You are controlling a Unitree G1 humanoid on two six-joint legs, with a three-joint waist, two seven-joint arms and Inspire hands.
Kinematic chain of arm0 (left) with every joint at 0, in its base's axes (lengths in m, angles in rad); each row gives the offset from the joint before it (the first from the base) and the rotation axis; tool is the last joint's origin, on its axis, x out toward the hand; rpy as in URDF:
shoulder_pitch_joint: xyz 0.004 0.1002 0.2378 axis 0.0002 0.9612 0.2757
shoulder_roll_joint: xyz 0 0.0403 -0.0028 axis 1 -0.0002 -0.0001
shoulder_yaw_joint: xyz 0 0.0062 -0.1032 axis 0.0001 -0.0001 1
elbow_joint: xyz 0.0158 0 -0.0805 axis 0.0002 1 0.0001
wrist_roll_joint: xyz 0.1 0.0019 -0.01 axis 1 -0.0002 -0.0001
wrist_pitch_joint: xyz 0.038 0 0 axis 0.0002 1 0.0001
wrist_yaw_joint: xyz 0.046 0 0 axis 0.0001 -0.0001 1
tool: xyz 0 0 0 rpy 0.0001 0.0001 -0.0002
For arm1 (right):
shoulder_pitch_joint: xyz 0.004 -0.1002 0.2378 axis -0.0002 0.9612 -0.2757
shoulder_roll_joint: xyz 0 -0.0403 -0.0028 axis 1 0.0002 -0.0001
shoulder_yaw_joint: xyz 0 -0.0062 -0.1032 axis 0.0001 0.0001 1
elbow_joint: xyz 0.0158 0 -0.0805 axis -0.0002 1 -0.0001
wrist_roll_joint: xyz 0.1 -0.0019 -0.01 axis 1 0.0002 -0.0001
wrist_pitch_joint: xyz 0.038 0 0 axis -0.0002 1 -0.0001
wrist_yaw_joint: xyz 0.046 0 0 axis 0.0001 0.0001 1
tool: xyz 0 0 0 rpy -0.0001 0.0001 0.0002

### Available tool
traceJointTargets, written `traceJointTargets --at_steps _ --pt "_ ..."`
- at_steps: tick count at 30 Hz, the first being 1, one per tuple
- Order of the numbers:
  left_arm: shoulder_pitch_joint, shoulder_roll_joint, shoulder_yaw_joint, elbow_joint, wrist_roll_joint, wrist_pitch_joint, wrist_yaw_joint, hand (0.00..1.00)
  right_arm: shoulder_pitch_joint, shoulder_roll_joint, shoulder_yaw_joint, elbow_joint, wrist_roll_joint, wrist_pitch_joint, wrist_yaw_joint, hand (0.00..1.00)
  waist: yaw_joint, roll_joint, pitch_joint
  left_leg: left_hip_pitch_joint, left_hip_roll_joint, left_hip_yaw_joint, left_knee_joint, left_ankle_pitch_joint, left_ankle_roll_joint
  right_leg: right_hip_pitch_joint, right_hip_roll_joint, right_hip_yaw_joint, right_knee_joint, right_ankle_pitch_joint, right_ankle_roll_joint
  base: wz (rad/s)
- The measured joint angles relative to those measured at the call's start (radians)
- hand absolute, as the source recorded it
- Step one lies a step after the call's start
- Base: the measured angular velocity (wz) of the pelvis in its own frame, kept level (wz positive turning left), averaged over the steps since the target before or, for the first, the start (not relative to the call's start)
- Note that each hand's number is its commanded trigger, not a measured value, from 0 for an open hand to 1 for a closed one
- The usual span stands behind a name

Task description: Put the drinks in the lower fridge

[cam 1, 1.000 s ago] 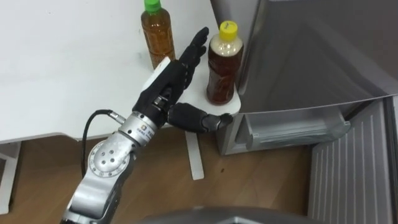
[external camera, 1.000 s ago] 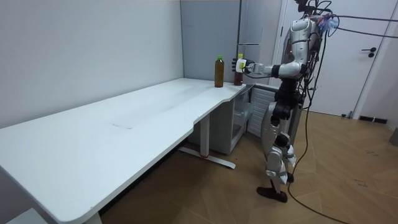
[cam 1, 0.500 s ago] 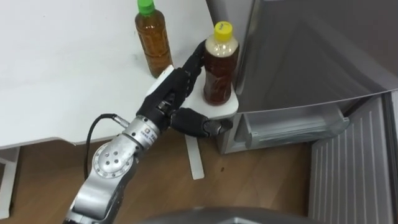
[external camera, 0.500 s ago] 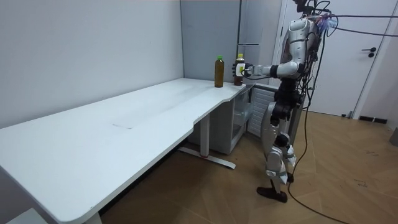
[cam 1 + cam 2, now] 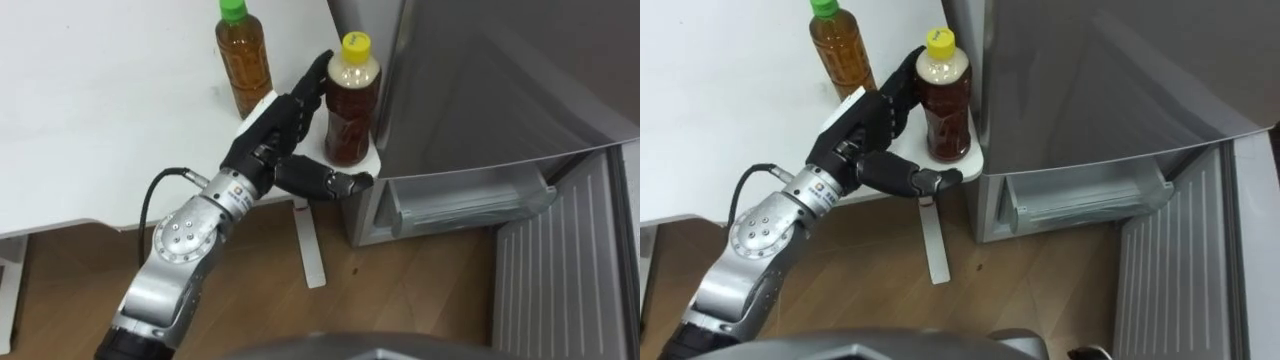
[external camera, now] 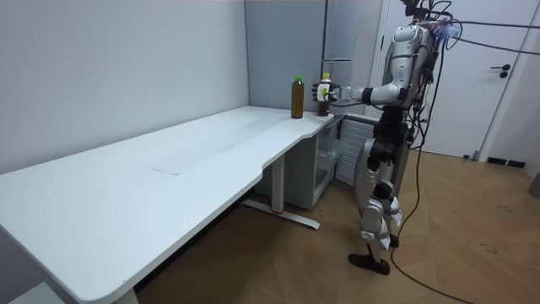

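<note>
White table [image 5: 100, 120] — two bottles [image 5: 245, 62], left hand [image 5: 268, 135] beside the yellow-capped bottle [image 5: 350, 115].

Both eye views look steeply down from close above the left robot hand [image 5: 270, 135], sharing the table [image 5: 100, 100] corner and the fridge [image 5: 480, 90] to its right. The room view faces it from far along the table.

The setting is a sparsely furnished office or test room. The main indicator is a long white desk [image 6: 169, 169] on a metal frame, set against a plain grey wall [image 6: 101, 76]. A grey fridge [image 5: 480, 90] stands directly at the desk's far end with its lower compartment open, wood-pattern floor [image 6: 472, 245] runs under and beside the desk, and a white door [image 6: 491, 110] lies beyond the desk's fridge end
</note>
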Motion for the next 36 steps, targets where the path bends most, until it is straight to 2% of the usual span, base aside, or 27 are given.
traceJointTargets --at_steps 2,3,4,6,10,24,32,33,34,35,36 --pt "-0.018 0.002 0.010 0.009 -0.030 0.003 0.001 0.00 0.005 0.000 -0.005 -0.003 0.000 0.000 0.001 0.00 0.000 0.006 -0.0041 0.000 0.000 0.003 0.000 0.000 0.000 -0.007 0.001 0.005 0.001 0.000 0.000 -0.07" --pt "-0.027 0.002 0.020 0.009 -0.051 0.008 0.005 0.00 0.011 0.000 -0.013 -0.007 0.000 0.000 0.002 0.00 -0.002 0.002 -0.0026 0.000 0.000 0.005 0.000 0.000 0.000 -0.008 0.001 0.006 0.001 0.001 -0.001 -0.05" --pt "-0.037 0.001 0.027 0.009 -0.067 0.008 0.018 0.00 0.023 0.000 -0.019 -0.016 0.000 0.000 0.006 0.00 -0.003 0.005 -0.0066 0.002 0.000 0.006 0.000 0.000 0.000 -0.007 0.001 0.006 0.001 0.001 -0.001 0.00" --pt "-0.057 -0.001 0.036 0.010 -0.080 0.008 0.031 0.00 0.036 0.000 -0.019 -0.027 0.000 0.001 0.012 0.00 -0.002 0.005 -0.0089 0.006 0.000 0.008 0.000 0.000 0.000 -0.006 0.001 0.009 0.001 0.001 -0.001 -0.03" --pt "-0.089 -0.002 0.038 0.016 -0.103 0.008 0.044 0.00 0.038 0.000 -0.020 -0.036 -0.002 0.015 0.013 0.00 -0.004 0.003 -0.0058 0.022 0.001 0.017 -0.005 0.000 0.000 0.002 0.001 0.018 0.001 0.001 -0.001 -0.07" --pt "-0.091 -0.023 0.037 0.038 -0.130 0.010 0.045 0.00 0.036 0.001 -0.021 -0.039 -0.006 0.024 0.034 0.00 -0.024 0.014 -0.0063 0.036 0.011 0.044 -0.021 0.001 -0.005 0.004 0.011 0.037 0.005 0.003 -0.006 -0.05" --pt "-0.091 -0.025 0.037 0.057 -0.143 0.045 0.041 0.00 0.036 0.001 -0.041 -0.043 -0.009 0.043 0.038 0.00 -0.027 0.017 -0.0081 0.034 0.011 0.059 -0.028 0.001 -0.005 -0.010 0.011 0.047 0.002 0.004 -0.006 -0.05" --pt "-0.091 -0.025 0.037 0.057 -0.143 0.052 0.041 0.10 0.036 0.001 -0.041 -0.045 -0.009 0.043 0.038 0.00 -0.027 0.018 -0.0081 0.034 0.011 0.059 -0.028 0.001 -0.005 -0.011 0.011 0.047 0.002 0.004 -0.006 0.00" --pt "-0.091 -0.025 0.037 0.057 -0.143 0.055 0.041 0.32 0.036 0.001 -0.041 -0.045 -0.009 0.044 0.039 0.00 -0.027 0.018 -0.0080 0.034 0.011 0.059 -0.028 0.001 -0.005 -0.013 0.011 0.047 0.002 0.004 -0.006 0.00" --pt "-0.091 -0.025 0.037 0.057 -0.143 0.055 0.041 0.75 0.036 0.001 -0.041 -0.045 -0.009 0.044 0.040 0.00 -0.027 0.019 -0.0082 0.034 0.011 0.059 -0.028 0.001 -0.005 -0.014 0.011 0.047 0.002 0.004 -0.006 0.00" --pt "-0.091 -0.025 0.037 0.057 -0.143 0.056 0.041 0.88 0.036 0.001 -0.041 -0.045 -0.009 0.044 0.040 0.00 -0.028 0.021 -0.0092 0.035 0.011 0.059 -0.028 0.001 -0.005 -0.015 0.011 0.047 0.001 0.004 -0.006 0.00"
